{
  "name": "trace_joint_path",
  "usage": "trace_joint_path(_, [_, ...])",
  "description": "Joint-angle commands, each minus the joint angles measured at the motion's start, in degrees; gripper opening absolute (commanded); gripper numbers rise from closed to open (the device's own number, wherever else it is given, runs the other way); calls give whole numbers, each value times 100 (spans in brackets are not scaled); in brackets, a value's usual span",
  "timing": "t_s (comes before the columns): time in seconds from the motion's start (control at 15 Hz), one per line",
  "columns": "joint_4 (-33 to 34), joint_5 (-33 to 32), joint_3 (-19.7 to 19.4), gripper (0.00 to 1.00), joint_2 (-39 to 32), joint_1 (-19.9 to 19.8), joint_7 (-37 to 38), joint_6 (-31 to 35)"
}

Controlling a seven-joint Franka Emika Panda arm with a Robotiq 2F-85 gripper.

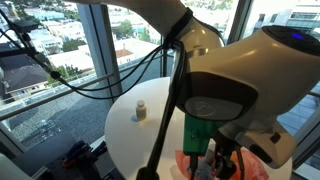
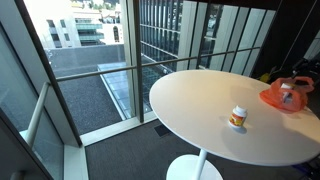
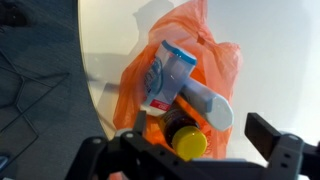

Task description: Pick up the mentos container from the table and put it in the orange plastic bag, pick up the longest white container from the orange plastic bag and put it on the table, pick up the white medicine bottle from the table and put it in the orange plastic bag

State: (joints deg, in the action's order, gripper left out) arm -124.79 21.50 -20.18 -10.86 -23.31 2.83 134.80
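Observation:
In the wrist view the orange plastic bag [image 3: 215, 60] lies open on the white table [image 3: 270, 50]. In it are a yellow-capped container [image 3: 189, 142], a long white container [image 3: 208, 103] and a white container with a blue and red label [image 3: 168, 78]. My gripper [image 3: 185, 150] is open right above the bag, its fingers wide apart on either side of the yellow-capped container and clear of it. The white medicine bottle [image 2: 238, 117] stands upright on the table away from the bag [image 2: 288, 96]; it also shows in an exterior view [image 1: 140, 110].
The round white table [image 2: 200, 110] stands on a pedestal beside floor-to-ceiling windows. The bag lies near the table's edge [image 1: 195, 165]. Black cables [image 1: 60, 70] hang past the window. Dark floor [image 3: 40, 90] shows beyond the rim.

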Motion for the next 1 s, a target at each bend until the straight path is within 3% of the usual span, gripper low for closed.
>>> trace_joint_path(0.0, [-55,-104,95,100,54,76,-154,120])
trace_joint_path(0.73, [87,-343,270,100,-412,305,-19,851])
trace_joint_path(0.8, [90,-334,279,79,-448,298,-20,890])
trace_joint_path(0.93, [95,-340,283,66,-502,295,-6,945])
